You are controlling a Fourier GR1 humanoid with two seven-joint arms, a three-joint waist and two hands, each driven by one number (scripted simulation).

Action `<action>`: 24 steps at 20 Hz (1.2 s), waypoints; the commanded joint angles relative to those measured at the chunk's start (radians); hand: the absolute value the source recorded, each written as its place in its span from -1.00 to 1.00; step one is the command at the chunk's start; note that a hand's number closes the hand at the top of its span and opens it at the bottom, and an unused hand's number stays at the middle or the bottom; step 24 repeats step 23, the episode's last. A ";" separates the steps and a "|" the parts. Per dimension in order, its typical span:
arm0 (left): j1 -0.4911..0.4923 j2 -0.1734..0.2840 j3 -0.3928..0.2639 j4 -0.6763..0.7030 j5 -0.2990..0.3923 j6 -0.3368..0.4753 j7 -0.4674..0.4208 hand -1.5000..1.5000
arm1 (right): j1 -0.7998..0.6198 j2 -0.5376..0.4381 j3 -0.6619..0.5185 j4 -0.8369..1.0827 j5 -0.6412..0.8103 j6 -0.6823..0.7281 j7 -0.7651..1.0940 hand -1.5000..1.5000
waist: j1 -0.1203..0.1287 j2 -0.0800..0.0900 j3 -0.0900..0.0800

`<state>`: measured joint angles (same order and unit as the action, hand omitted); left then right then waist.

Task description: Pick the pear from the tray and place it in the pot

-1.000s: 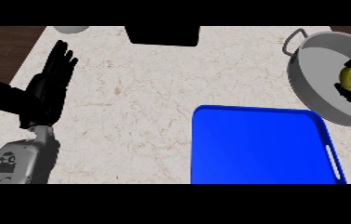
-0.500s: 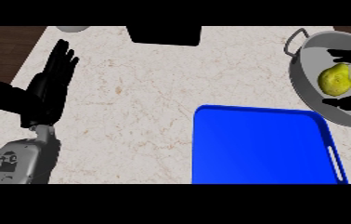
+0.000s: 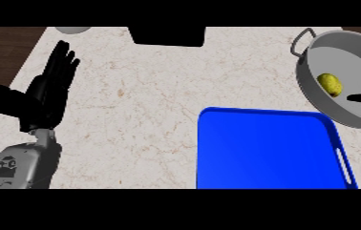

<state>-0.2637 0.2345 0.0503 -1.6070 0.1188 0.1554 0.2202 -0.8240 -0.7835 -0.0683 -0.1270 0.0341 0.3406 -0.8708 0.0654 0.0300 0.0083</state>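
Count: one pear [image 3: 329, 84], one pot [image 3: 337, 76], one tray [image 3: 268, 150].
Pear: inside the pot, on its floor.
Change: half a second ago the pear sat larger and nearer the pot's middle.
My left robot hand [image 3: 51, 86]: fingers straight, resting at the table's [image 3: 162, 90] left edge.
My right robot hand: only a black fingertip in view, at the right edge, over the pot.
Room: bare table between hand and tray.

Readable text: none can be read on any thing in the head view.
Mark on the left forearm [image 3: 25, 164]: below the left hand [image 3: 49, 88], a small dark mark stands on the grey cover; it is too small to read.
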 commanded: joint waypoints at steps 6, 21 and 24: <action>-0.001 0.004 0.017 0.000 0.018 -0.014 -0.012 0.00 | 0.020 -0.129 -0.070 0.026 -0.071 0.258 -0.001 -1.00 | 0.002 0.011 0.004; 0.004 0.008 0.010 -0.010 0.002 -0.008 0.001 0.00 | 0.096 -0.212 -0.087 -0.052 -0.098 0.332 0.043 -1.00 | 0.002 0.012 0.009; 0.022 0.007 0.027 -0.002 0.014 -0.016 -0.029 0.00 | 0.113 -0.236 -0.091 -0.058 -0.105 0.363 0.048 -1.00 | -0.003 0.012 0.009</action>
